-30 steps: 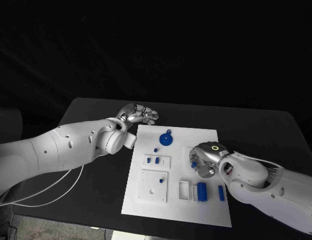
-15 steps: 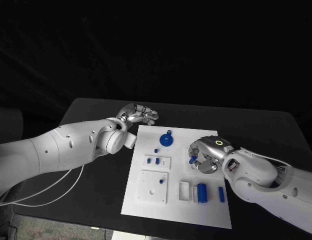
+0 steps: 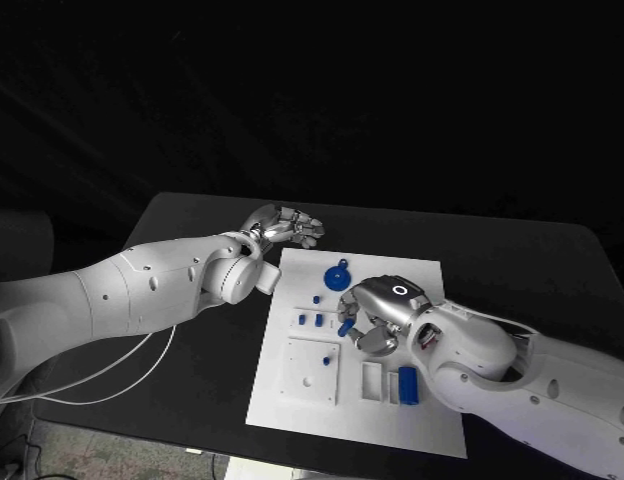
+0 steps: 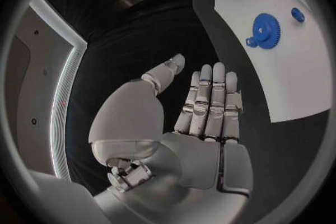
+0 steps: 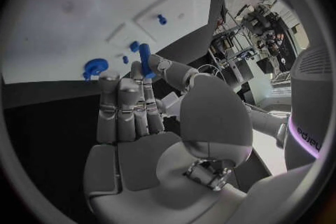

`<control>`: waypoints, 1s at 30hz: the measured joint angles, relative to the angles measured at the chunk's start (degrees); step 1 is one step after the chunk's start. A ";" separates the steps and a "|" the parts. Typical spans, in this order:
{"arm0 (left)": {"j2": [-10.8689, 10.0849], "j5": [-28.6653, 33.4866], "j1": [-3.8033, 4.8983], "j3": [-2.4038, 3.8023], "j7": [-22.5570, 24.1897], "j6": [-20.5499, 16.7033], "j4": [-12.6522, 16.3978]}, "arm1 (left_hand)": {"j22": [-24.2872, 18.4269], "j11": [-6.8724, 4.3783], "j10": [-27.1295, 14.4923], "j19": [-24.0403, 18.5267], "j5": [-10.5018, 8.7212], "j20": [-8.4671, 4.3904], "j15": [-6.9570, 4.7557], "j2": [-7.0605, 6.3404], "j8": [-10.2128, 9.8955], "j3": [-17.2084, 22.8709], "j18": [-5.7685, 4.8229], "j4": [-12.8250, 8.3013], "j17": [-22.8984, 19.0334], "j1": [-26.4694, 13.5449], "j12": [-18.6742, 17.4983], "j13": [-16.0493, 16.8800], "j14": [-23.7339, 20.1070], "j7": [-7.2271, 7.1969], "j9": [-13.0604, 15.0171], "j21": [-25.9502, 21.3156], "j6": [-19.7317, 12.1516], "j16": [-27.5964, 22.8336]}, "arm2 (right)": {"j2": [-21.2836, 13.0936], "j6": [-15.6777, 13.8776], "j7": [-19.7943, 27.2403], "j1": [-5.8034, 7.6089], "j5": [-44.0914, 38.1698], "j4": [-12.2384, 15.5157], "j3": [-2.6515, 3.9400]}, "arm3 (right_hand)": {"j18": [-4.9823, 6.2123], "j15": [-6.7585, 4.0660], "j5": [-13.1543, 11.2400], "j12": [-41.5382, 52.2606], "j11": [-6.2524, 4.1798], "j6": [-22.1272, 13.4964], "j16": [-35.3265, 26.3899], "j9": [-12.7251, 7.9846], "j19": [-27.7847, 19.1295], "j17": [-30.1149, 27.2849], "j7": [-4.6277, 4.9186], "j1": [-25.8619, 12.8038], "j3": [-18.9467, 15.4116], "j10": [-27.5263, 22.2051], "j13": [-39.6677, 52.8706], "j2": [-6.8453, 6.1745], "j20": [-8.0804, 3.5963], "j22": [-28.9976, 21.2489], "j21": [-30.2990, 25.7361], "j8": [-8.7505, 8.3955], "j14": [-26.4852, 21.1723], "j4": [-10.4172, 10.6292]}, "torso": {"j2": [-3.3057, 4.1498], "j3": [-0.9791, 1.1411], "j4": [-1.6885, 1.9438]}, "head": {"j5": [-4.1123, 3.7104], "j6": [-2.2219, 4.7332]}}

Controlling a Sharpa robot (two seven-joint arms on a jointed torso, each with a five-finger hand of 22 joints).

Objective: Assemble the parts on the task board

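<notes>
Head view: white task board (image 3: 399, 420) at the centre of the black table (image 3: 528, 260). The right hand (image 3: 374, 318) hovers over the board's middle, pinching a blue peg (image 3: 347, 326) between thumb and finger; the right wrist view shows the same peg (image 5: 145, 59) upright at the fingertips. The left hand (image 3: 283, 228) rests off the board, beside its far left corner, fingers straight and side by side, holding nothing (left wrist view (image 4: 199, 123)). A blue gear (image 3: 337, 277) lies near the board's far edge; two small blue pins (image 3: 309, 320) stand in a raised white block; a blue cylinder (image 3: 407, 383) lies near the front.
</notes>
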 measured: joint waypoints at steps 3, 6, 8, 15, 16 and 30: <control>0.29 0.02 0.00 0.00 0.00 0.01 -0.23 | 0.00 0.00 0.00 0.00 0.00 0.00 0.00 0.00 0.00 0.00 0.00 0.00 0.00 0.00 0.00 0.00 0.00 0.00 0.00 0.00 0.00 0.00 | 2.14 0.04 0.21 -0.61 -0.40 0.01 -0.88 | 0.00 0.00 0.00 0.00 0.00 0.00 0.00 0.01 0.00 -0.05 0.00 0.00 0.00 0.00 0.00 0.00 0.00 0.00 0.00 -0.09 0.00 0.00 | -0.04 -0.01 0.00 | 0.26 -0.07; 0.47 0.04 0.00 0.00 0.00 0.01 -0.36 | 0.00 0.00 0.00 0.00 0.00 0.00 0.00 0.00 0.00 0.00 0.00 0.00 0.05 0.00 0.00 0.00 0.00 0.00 0.00 -0.23 0.00 0.00 | 3.75 0.10 0.46 -1.02 -0.86 -0.16 -1.83 | 0.00 0.00 0.00 -0.01 0.00 -0.01 0.00 0.02 0.00 -0.05 0.00 0.00 0.15 0.00 0.07 0.00 0.01 0.00 0.00 0.10 0.00 -0.16 | -0.04 -0.03 0.02 | 0.47 -0.09; 0.60 0.05 0.01 0.01 0.00 0.03 -0.43 | 0.00 0.00 0.00 0.00 0.00 0.00 0.00 0.00 0.00 0.00 0.00 0.00 0.05 0.00 0.00 0.01 0.00 0.00 0.00 -0.23 0.00 0.00 | 4.77 0.13 0.57 -1.44 -1.21 -0.44 -2.22 | 0.00 0.00 0.00 -0.01 0.00 -0.01 0.00 0.03 0.00 -0.05 -0.01 0.00 0.15 0.00 0.08 0.00 0.01 0.00 0.00 0.13 0.00 -0.16 | -0.03 -0.04 0.05 | 0.58 -0.10; 0.81 0.09 0.01 0.01 0.00 0.05 -0.51 | 0.01 0.00 0.00 0.00 0.00 0.00 0.00 0.00 0.00 0.00 0.00 0.00 0.10 0.00 0.00 0.01 0.00 0.00 0.00 -0.23 0.00 -0.23 | 7.26 0.44 0.97 -2.76 -2.36 -1.65 -3.86 | 0.00 0.00 0.00 -0.02 0.00 0.00 0.00 0.06 0.00 -0.05 0.02 0.00 0.15 0.00 0.16 0.00 0.02 0.00 0.00 0.13 0.00 -0.16 | 0.03 -0.05 0.09 | 1.01 -0.31; 0.83 0.10 0.00 0.01 0.00 0.06 -0.51 | 0.04 0.00 0.00 0.00 0.00 0.00 0.00 0.00 0.00 0.00 0.00 0.00 0.10 0.00 0.00 0.01 0.00 0.00 0.00 -0.23 0.00 -0.23 | 7.43 0.49 0.99 -2.86 -2.52 -1.88 -4.02 | 0.00 0.00 0.00 -0.02 0.00 0.06 0.00 0.06 0.01 -0.05 0.08 -0.01 0.15 0.00 0.16 0.00 0.02 0.00 0.00 0.13 0.00 -0.16 | 0.04 -0.05 0.09 | 1.07 -0.35; 0.79 0.13 0.00 0.00 0.00 0.13 -0.44 | 0.03 0.00 0.00 0.00 0.00 0.00 0.00 0.00 0.22 0.00 0.00 0.00 0.16 0.00 0.00 -0.04 0.00 0.00 0.01 -0.23 0.00 -0.23 | 8.96 1.39 1.16 -3.72 -4.40 -4.69 -5.32 | 0.01 0.00 0.00 -0.05 -0.01 0.17 0.00 0.08 0.08 -0.04 0.19 -0.39 0.30 0.01 0.25 0.23 0.11 0.00 0.20 0.12 0.00 -0.33 | 0.07 -0.01 0.05 | 1.68 -0.94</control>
